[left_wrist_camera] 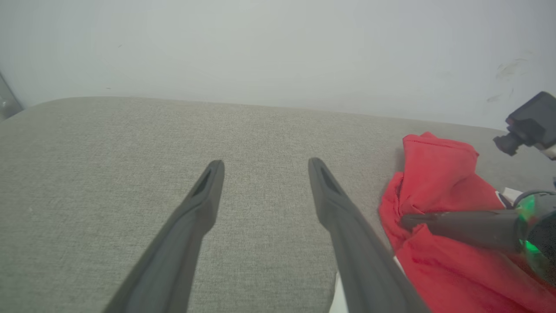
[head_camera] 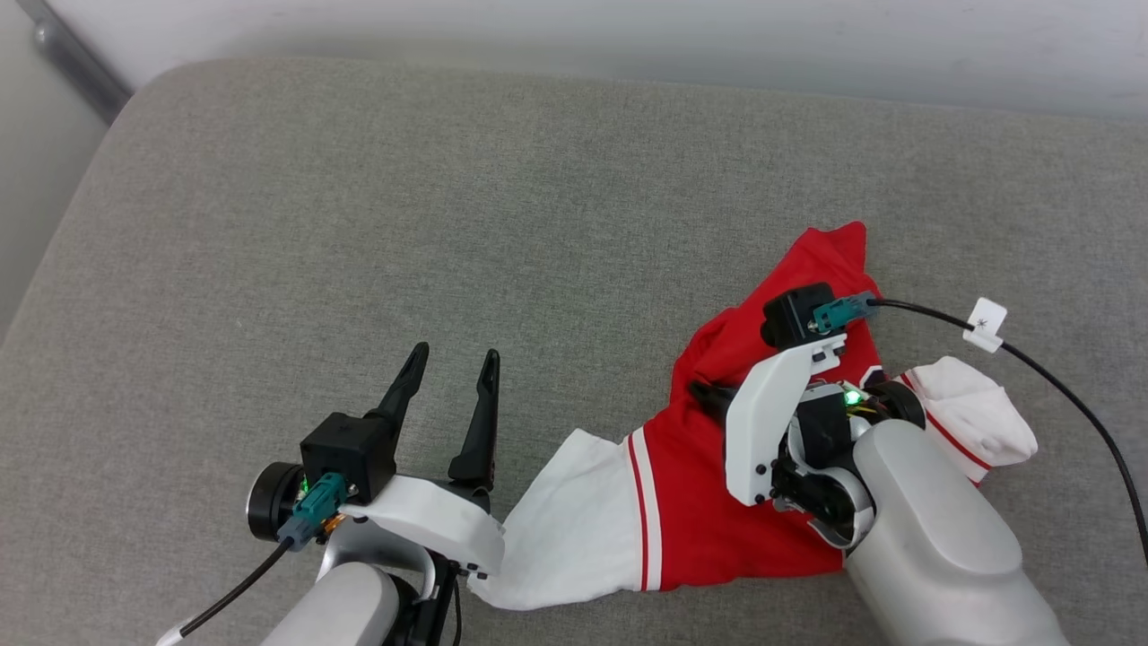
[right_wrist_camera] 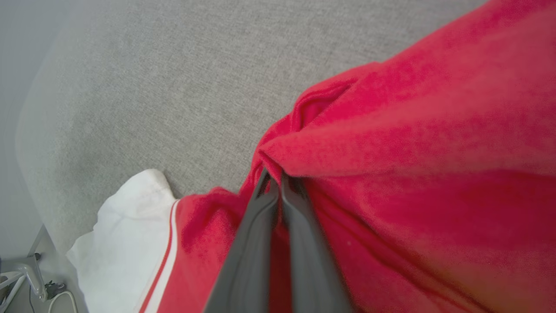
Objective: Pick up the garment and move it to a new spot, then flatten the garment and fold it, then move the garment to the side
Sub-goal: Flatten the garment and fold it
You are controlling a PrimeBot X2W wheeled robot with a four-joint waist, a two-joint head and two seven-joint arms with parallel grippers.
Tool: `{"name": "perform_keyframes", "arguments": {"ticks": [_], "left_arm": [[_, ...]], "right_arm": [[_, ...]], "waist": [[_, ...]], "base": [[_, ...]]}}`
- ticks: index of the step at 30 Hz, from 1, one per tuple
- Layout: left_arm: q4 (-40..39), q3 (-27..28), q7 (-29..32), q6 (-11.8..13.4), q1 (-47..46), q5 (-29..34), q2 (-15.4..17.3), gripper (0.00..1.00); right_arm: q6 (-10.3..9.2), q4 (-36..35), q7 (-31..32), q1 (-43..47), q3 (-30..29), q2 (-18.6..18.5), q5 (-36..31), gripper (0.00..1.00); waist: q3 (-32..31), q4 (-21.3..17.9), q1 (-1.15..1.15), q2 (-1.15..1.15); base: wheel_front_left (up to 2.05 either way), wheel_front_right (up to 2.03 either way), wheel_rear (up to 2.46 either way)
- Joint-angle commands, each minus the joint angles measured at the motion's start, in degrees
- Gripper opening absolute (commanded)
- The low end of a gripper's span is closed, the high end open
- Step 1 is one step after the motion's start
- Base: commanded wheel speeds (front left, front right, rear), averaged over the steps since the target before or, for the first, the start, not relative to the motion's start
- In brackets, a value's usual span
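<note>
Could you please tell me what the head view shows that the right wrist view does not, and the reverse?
Head view, not the right wrist's: the left pincer, open over bare cushion, and a tagged black cable. Right wrist view, not the head's: the right pincer shut on a red fold of the garment. Both: red cloth, a white sleeve with red stripes, grey cushion.

The left gripper (head_camera: 455,353) hung at lower left, fingers spread wide and pointing forward. The right gripper (right_wrist_camera: 274,179), its pale forearm (head_camera: 942,538) angled inward, held both fingers pinched together on the garment (right_wrist_camera: 391,130).
</note>
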Motion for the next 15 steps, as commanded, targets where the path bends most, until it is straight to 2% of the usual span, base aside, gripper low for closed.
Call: {"name": "perform_keyframes", "arguments": {"ticks": [1,2,5,9,12,15], "left_arm": [[0.45,0.1,-0.48,-0.26,-0.45,-0.26,-0.21,1.0],[0.63,0.18,-0.54,-0.34,-0.53,-0.27,-0.22,1.0],[1.23,0.08,-0.84,-0.41,-0.67,-0.25,-0.44,1.0],[1.85,0.37,-1.07,-0.11,0.41,-0.56,-0.16,1.0],[1.95,0.23,-1.04,0.1,1.21,-0.76,-0.08,1.0],[1.76,0.24,-0.9,0.46,1.68,-0.78,0.06,1.0]], "right_arm": [[-0.02,1.08,-1.64,-1.16,1.6,0.15,0.84,0.51],[-0.02,1.52,-3.05,-1.63,2.35,0.11,1.24,1.0],[-0.02,0.76,-8.16,-2.49,4.26,-0.93,1.33,1.0],[-0.02,-3.69,-13.14,-2.18,5.43,-2.69,2.42,1.0],[-0.02,-7.86,-13.78,-0.35,4.17,-4.59,3.04,1.0],[-0.03,-11.62,-12.15,2.0,0.38,-7.45,2.5,1.0]], "waist": [[0.19,0.04,-0.01,0.0],[0.13,-0.07,-0.01,0.0],[-0.61,-0.54,-0.01,0.0],[-2.44,-2.0,-0.01,0.0],[-3.84,-3.13,-0.01,0.0],[-4.96,-4.07,-0.01,0.0]], "base": [[0.0,0.0,0.0],[0.0,0.0,0.0],[0.0,0.0,0.0],[0.0,0.0,0.0],[0.0,0.0,0.0],[0.0,0.0,0.0]]}}
